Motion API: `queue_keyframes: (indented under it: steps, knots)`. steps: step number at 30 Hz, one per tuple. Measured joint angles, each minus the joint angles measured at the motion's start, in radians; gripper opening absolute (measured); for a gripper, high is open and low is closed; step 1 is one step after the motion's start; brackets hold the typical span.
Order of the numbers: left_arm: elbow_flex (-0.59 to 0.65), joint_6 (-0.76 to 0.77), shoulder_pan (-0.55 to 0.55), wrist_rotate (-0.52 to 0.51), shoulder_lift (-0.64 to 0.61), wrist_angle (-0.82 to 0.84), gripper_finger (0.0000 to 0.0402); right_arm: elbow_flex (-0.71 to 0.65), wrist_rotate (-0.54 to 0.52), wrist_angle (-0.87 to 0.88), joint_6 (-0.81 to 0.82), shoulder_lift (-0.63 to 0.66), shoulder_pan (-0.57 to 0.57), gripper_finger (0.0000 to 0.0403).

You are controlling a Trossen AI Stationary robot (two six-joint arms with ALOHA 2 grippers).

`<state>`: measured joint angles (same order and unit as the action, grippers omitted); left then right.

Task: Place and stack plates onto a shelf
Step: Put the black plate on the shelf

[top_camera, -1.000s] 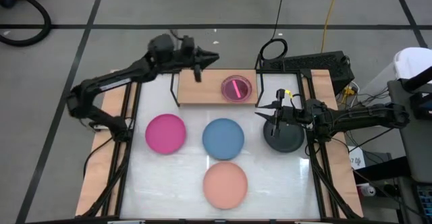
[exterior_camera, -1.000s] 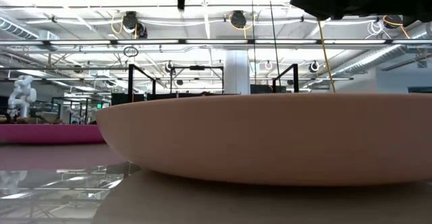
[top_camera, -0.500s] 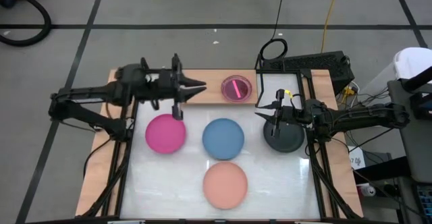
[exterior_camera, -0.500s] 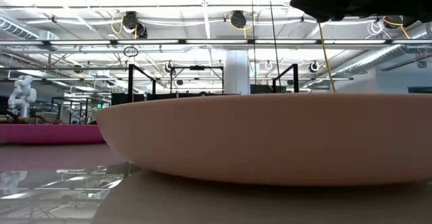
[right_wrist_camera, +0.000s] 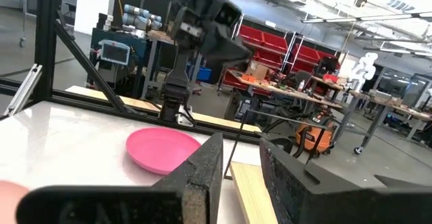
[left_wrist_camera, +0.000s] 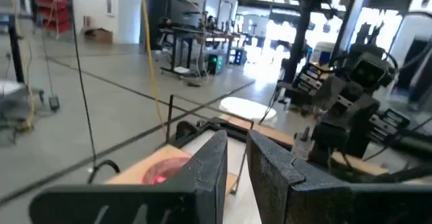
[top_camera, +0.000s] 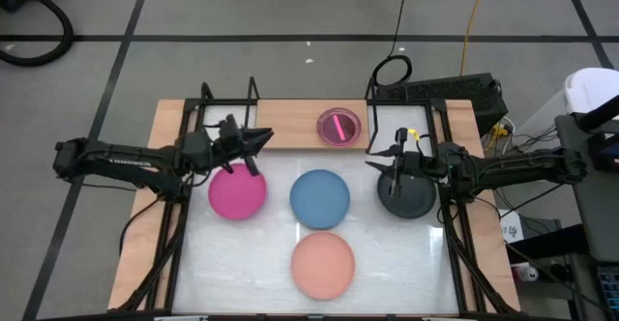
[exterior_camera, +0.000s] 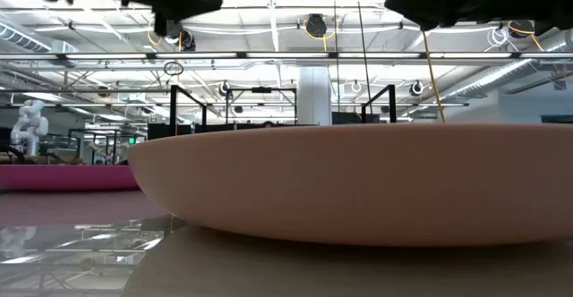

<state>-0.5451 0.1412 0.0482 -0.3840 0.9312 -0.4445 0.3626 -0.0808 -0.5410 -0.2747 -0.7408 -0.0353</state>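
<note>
The shelf (top_camera: 290, 123), a light wooden board with black rod uprights, stands at the table's far edge. A pink plate (top_camera: 338, 126) rests on its right part; it also shows in the left wrist view (left_wrist_camera: 162, 171). The magenta plate (top_camera: 237, 190), blue plate (top_camera: 320, 198), black plate (top_camera: 408, 195) and salmon plate (top_camera: 323, 265) lie flat on the white tabletop. My left gripper (top_camera: 259, 139) hangs over the magenta plate's far rim, empty, with a narrow gap between its fingers (left_wrist_camera: 236, 150). My right gripper (top_camera: 371, 160) hangs over the black plate's left rim, narrowly open (right_wrist_camera: 241, 150) and empty.
Black frame rails (top_camera: 182, 224) run along the table's left and right sides. In the low view the salmon plate (exterior_camera: 358, 181) fills the foreground. Bare tabletop (top_camera: 232, 263) lies at the near left.
My left gripper has drawn back from above the shelf toward the table's left and near side and has come down, and now hangs over the magenta plate's far rim. The plates have kept their places.
</note>
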Motion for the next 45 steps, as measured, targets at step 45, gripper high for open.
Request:
queue_keyframes:
  steps: [45]
  knots:
    - [0.131, 0.015, -0.002, 0.005, 0.116, -0.101, 0.0062, 0.256, -0.073, 1.118, 0.791, -0.400, 0.308, 0.0082]
